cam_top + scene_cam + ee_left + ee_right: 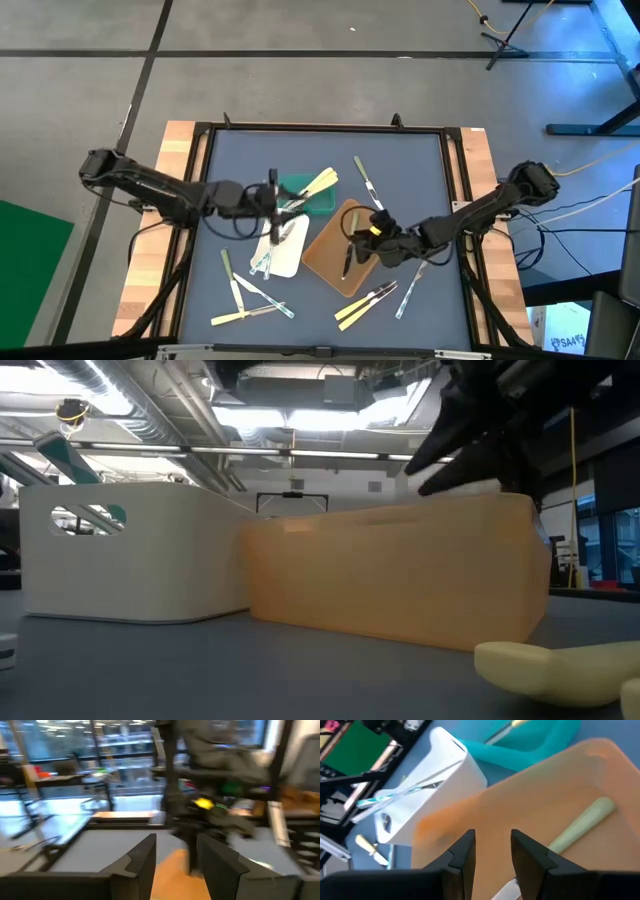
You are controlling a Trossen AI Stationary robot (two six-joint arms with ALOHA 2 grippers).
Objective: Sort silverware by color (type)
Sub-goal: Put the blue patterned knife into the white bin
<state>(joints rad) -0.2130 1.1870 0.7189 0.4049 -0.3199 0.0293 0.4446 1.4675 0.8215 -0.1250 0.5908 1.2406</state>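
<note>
Across the blue-grey table [420, 160] lies the silverware, part sorted and part loose: cream-yellow pieces [322, 183] rest on the green tray [322, 205], translucent whitish-blue pieces [268, 256] lie on the white tray [290, 258], and an olive-green-handled utensil [580, 827] lies inside the brown tray [325, 255]. More cream-yellow and whitish pieces [368, 300] remain scattered near the front edge of the table [250, 312] and beside the brown tray, with one further utensil [367, 183] lying apart toward the back. The right gripper [352, 250] hangs over the brown tray, its jaws parted with a narrow gap and nothing between them in its wrist view, so the step in hand looks like a drop into that tray just finished, or the start of a new reach. The left gripper [274, 205] hovers above the seam between the green and white trays; its jaws also stand apart and appear empty. A likely next move is for the right arm to swing to the loose pieces near the front right, lower its open jaws across one thin handle, and close gently, since such flat, light plastic could slide away.
</note>
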